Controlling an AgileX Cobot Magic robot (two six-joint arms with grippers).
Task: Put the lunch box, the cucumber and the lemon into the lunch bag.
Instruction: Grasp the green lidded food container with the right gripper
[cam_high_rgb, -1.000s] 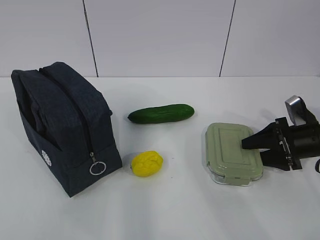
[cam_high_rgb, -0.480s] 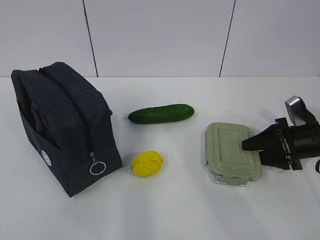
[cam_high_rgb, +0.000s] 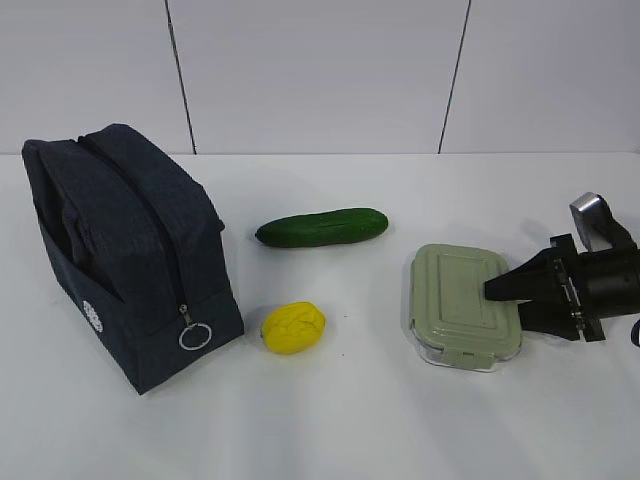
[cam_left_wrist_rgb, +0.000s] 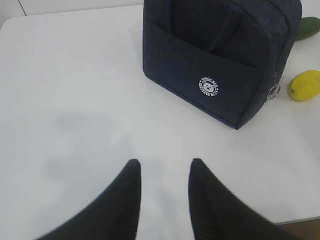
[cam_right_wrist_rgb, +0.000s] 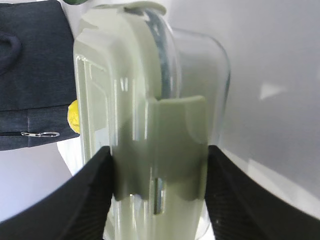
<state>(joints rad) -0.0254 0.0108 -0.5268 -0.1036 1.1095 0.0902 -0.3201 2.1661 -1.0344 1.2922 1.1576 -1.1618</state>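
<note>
The lunch box (cam_high_rgb: 460, 300), clear glass with a sage-green clip lid, sits at the right of the table. My right gripper (cam_high_rgb: 500, 305) comes in from the right and is shut on its near end, one finger on the lid and one under the base. In the right wrist view both fingers press against the lunch box (cam_right_wrist_rgb: 150, 100) around my right gripper (cam_right_wrist_rgb: 159, 150). The dark green cucumber (cam_high_rgb: 322, 227) lies mid-table. The yellow lemon (cam_high_rgb: 293, 327) rests in front of it beside the navy lunch bag (cam_high_rgb: 130, 250), whose zipper is closed. My left gripper (cam_left_wrist_rgb: 164, 162) is open over bare table, short of the lunch bag (cam_left_wrist_rgb: 220, 45).
A silver ring pull (cam_high_rgb: 195, 336) hangs at the bag's front corner. The white tabletop (cam_high_rgb: 350, 420) ends at a pale panelled wall behind. In the left wrist view the lemon (cam_left_wrist_rgb: 304, 85) and the cucumber's tip (cam_left_wrist_rgb: 310, 27) lie right of the bag.
The right gripper's jaws have closed in on the lunch box end, and the box has shifted a little. Bag, cucumber and lemon have not moved.
</note>
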